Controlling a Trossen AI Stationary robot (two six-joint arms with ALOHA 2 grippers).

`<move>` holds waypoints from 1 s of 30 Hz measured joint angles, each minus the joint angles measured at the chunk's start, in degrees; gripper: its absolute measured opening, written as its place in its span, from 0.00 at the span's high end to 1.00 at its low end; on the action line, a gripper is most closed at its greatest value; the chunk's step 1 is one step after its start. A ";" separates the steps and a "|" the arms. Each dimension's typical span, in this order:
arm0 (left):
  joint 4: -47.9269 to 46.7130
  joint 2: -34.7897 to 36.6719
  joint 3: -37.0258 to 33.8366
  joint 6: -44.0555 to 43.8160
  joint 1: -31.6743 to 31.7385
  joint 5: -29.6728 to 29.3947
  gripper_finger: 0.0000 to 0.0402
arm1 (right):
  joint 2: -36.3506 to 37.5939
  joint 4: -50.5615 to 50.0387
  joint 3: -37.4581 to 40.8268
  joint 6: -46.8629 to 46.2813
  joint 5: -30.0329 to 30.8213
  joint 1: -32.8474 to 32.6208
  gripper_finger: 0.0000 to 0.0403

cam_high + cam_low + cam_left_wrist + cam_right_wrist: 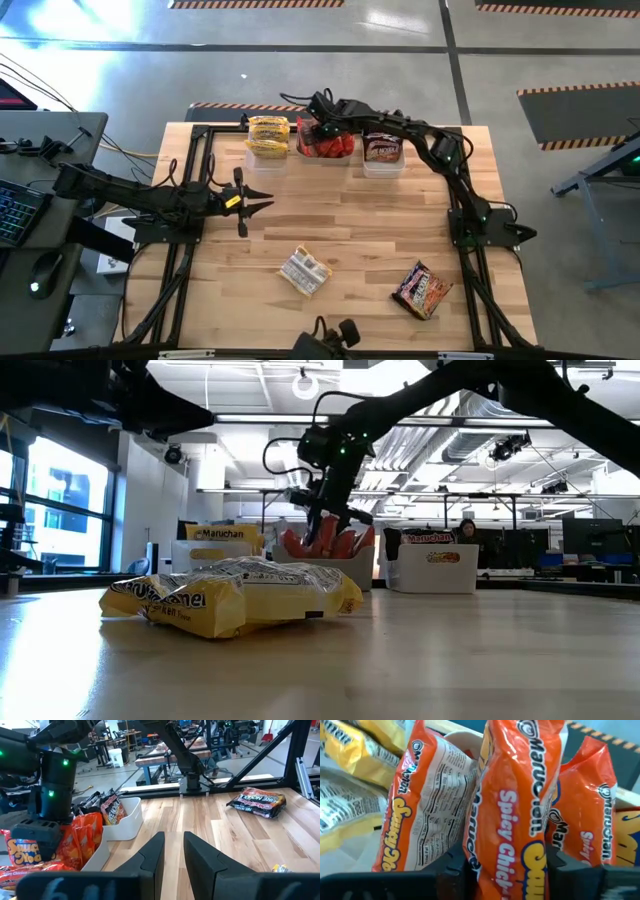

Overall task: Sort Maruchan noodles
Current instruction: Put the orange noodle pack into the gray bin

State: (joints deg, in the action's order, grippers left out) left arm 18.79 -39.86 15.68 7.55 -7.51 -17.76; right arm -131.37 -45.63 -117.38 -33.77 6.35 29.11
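Note:
Three white tubs stand along the far edge. The left tub (268, 150) holds yellow noodle packets, the middle tub (325, 155) red-orange ones and the right tub (382, 160) dark ones. My right gripper (322, 128) reaches over the middle tub, part open around a red-orange packet (515, 805) among others of its colour. A yellow packet (303, 270) and a dark packet (422, 290) lie flat on the near part of the table. My left gripper (268, 205) hovers level at mid-left, open by a narrow gap (173, 837), with nothing between its fingers. My right gripper has the red-orange packet between its fingers (480, 860), one finger (452, 870) on each side. The fingers slant down from above over the middle tub. The packet stands on end between two other red-orange packets; its lower end is hidden by them.
Black frame rails (190, 180) run along the table's left and right sides, and a camera mount (330, 335) sits at the near edge. Bare wood lies between the tubs and the loose packets. A person (467, 532) sits in the room beyond the table.

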 joint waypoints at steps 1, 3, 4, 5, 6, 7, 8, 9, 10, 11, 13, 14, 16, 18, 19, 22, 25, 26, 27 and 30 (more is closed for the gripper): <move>-0.02 0.00 0.00 0.00 0.00 0.00 0.84 | -0.03 0.13 0.02 1.04 0.31 -0.28 0.70; -0.17 0.00 0.00 0.00 0.00 0.00 0.84 | -0.02 0.22 0.04 2.56 1.67 -0.90 0.66; -0.20 -0.02 0.00 0.00 0.00 0.00 0.84 | 0.14 0.39 0.12 3.08 1.98 -1.07 0.63; -0.20 -0.02 0.00 0.00 0.00 0.00 0.84 | 0.42 0.32 0.14 3.84 2.04 -1.25 0.60; -0.20 -0.02 0.00 0.00 0.00 0.00 0.84 | 0.94 0.32 0.15 4.16 2.01 -1.39 0.57; -0.20 -0.02 0.00 -0.02 0.00 0.00 0.84 | 1.59 0.43 0.15 4.58 2.01 -1.48 0.54; -0.19 -0.02 0.00 -0.02 0.00 0.00 0.84 | 2.35 0.16 -0.16 5.47 1.94 -1.49 0.51; -0.18 -0.02 0.00 -0.02 0.00 0.00 0.84 | 2.73 -0.81 -1.05 5.97 1.76 -1.51 0.49; -0.20 -0.02 0.00 -0.02 0.00 0.00 0.84 | 3.02 -1.79 -2.08 6.61 1.71 -1.51 0.47; -0.20 -0.02 0.00 -0.03 0.00 0.01 0.84 | 3.23 -3.26 -3.17 6.74 1.72 -1.47 0.45; -0.39 -0.02 0.00 -0.48 0.00 0.02 0.84 | 3.21 -6.61 -5.71 6.85 2.07 -1.51 0.44; -0.68 -0.02 0.00 -0.52 0.00 0.02 0.84 | 3.21 -8.46 -7.28 7.11 2.08 -1.51 0.44; -0.92 -0.02 0.00 -0.56 0.00 0.02 0.84 | 3.37 -10.57 -9.56 8.31 2.29 -1.51 0.46; -0.92 -0.02 0.00 -0.90 0.00 0.02 0.84 | 3.45 -11.58 -10.32 8.66 3.05 -1.51 0.51; -0.92 -0.02 0.00 -0.95 0.00 0.03 0.84 | 3.41 -11.97 -10.32 8.60 3.22 -1.51 0.54; -0.94 -0.02 0.00 -0.94 0.00 0.04 0.84 | 3.21 -11.68 -9.85 8.78 3.30 -1.55 0.69; -0.96 -0.02 0.00 -0.96 0.00 0.02 0.84 | 3.13 -9.81 -7.31 9.09 3.02 -1.73 0.89; -0.96 -0.02 0.00 -0.96 0.00 0.02 0.84 | 3.01 -9.50 -6.45 9.60 2.87 -1.73 0.94; -0.98 -0.02 0.00 -0.99 0.00 0.03 0.84 | 2.99 -8.84 -5.69 10.10 2.83 -1.73 0.97; -0.98 -0.02 0.00 -1.07 0.00 0.04 0.84 | 3.12 -5.25 -2.78 9.78 2.05 -1.73 0.94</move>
State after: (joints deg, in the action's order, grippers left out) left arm 17.80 -39.88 15.68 6.48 -7.51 -17.72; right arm -128.25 -50.88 -120.16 -23.99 8.40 27.38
